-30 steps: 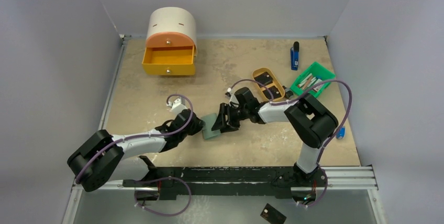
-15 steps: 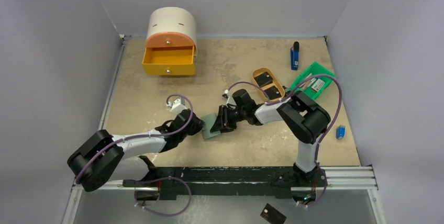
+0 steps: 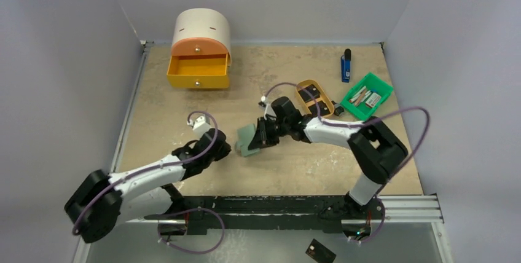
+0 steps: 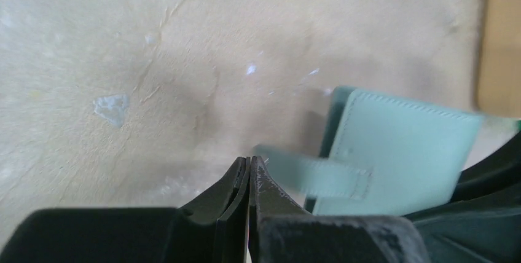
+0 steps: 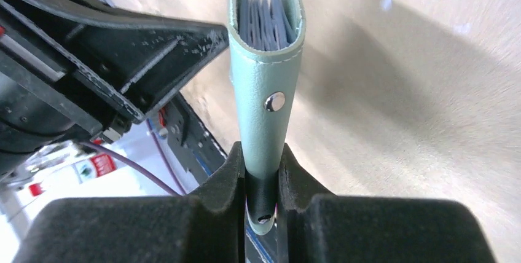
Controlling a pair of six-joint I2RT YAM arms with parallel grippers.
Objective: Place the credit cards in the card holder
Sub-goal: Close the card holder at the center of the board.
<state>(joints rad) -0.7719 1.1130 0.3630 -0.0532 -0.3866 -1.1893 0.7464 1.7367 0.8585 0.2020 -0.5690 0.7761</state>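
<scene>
The right end effector [image 5: 261, 168] was clamped on the holder [image 5: 265, 85], its two fingers pressed against the near part of the grey-green cover. In the right wrist view the holder stood edge-on and almost folded. A metal stud [image 5: 274, 101] faced the camera, and blue-grey pockets [image 5: 264, 20] showed in the narrow gap at the far end.

From above, the holder was near the middle of the table [image 3: 184, 109], between the two arms. Whether it rested on the table or was held just off it could not be told.

The left end effector [image 4: 249, 168] had its fingers together, with no gap and nothing visible between them. The holder's tab [image 4: 316, 176] reached toward it, its free end just beside the fingertips. Whether the tab touched them could not be told.

Two black cards [image 3: 309, 93] lay in the tan tray [image 3: 299, 86], which sat behind and to the right of the holder, close to the right arm. A third card [image 3: 321, 251] lay off the table, below its near edge and past the arm bases.

A green bin [image 3: 354, 108] stood just right of the tray, with a blue stick [image 3: 346, 66] behind it. An orange drawer box [image 3: 199, 60] stood at the far left, its drawer open.
</scene>
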